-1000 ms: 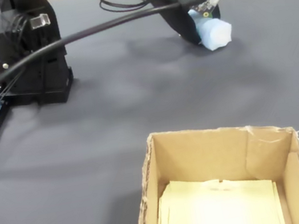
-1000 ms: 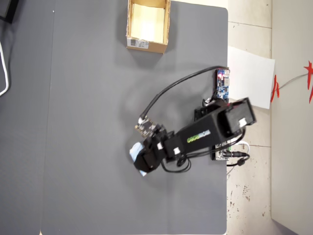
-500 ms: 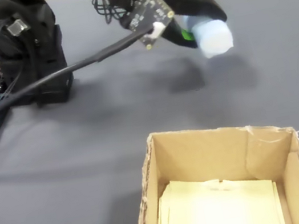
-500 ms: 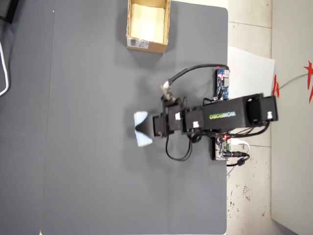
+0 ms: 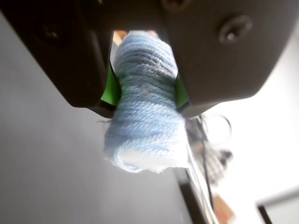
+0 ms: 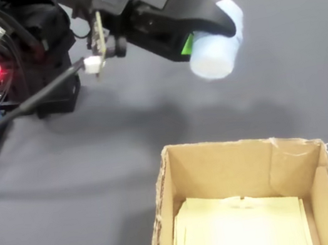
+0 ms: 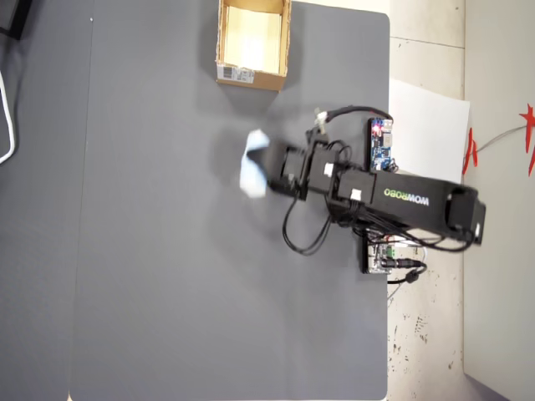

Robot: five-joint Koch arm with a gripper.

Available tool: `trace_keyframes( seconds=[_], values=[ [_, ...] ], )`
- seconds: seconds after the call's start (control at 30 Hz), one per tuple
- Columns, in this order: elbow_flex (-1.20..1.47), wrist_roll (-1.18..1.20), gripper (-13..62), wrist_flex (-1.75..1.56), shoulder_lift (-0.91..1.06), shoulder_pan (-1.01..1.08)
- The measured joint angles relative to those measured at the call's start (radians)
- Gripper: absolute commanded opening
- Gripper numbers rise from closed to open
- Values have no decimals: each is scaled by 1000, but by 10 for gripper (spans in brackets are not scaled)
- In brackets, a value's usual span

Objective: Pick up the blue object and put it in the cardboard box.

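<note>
The blue object (image 5: 147, 116) is a pale blue yarn-wrapped oblong with a white end, pinched at its waist between my gripper's (image 5: 145, 95) green-padded jaws. In the fixed view the gripper (image 6: 200, 37) holds the blue object (image 6: 218, 49) in the air above the dark mat, beyond the cardboard box (image 6: 222, 163), which stands open at the bottom with a yellowish inside. From overhead the blue object (image 7: 253, 163) hangs at the gripper's (image 7: 266, 167) left tip, well below the cardboard box (image 7: 251, 77) at the mat's top edge.
The dark grey mat (image 7: 167, 251) covers the table. The arm's base, cables and a blue circuit board (image 7: 381, 144) sit at the mat's right edge in the overhead view. In the fixed view the base and wires (image 6: 6, 55) fill the upper left.
</note>
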Motion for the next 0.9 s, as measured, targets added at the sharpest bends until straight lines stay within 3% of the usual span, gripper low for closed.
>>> trace_keyframes(
  seconds=[0.3,0.67,0.83,0.9],
  values=[
    [-98,-117,-3,2,-43,247],
    [-472,-130,-3,2,-417,462],
    [-506,-129,4,2,-511,509],
    [-506,-127,63,2,-520,523]
  ],
)
